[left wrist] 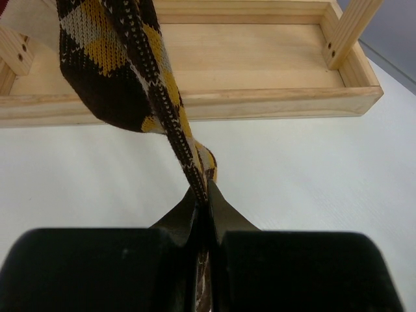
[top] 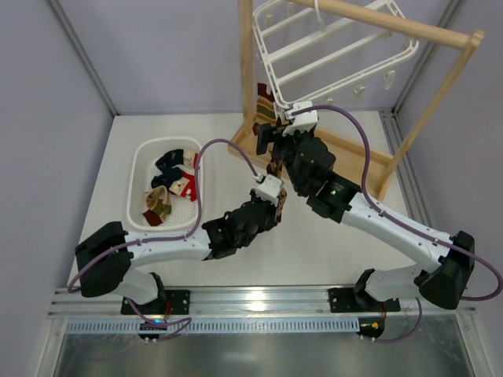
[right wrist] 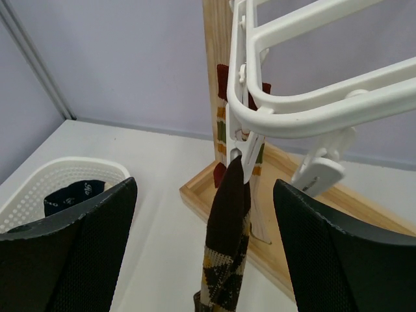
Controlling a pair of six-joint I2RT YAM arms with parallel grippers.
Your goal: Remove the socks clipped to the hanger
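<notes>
A brown-black argyle sock point(right wrist: 229, 221) hangs by its dark cuff from a white clip point(right wrist: 247, 151) on the rim of the white hanger point(right wrist: 305, 107). It runs taut down to my left gripper point(left wrist: 203, 188), which is shut on its lower end. From above, the sock point(top: 275, 169) stretches between the left gripper point(top: 277, 202) and the hanger point(top: 338, 55). My right gripper point(right wrist: 205, 185) is open, with one finger on either side of the sock just below the clip, touching nothing. A cream sock with green-red stripes point(right wrist: 222, 123) hangs behind it.
The wooden rail stand point(top: 393, 23) carries the hanger, and its tray-like base point(left wrist: 260, 65) lies just beyond the left gripper. A white slotted basket point(top: 168, 142) at the left holds several loose socks. An unused clip point(right wrist: 320, 172) dangles to the right.
</notes>
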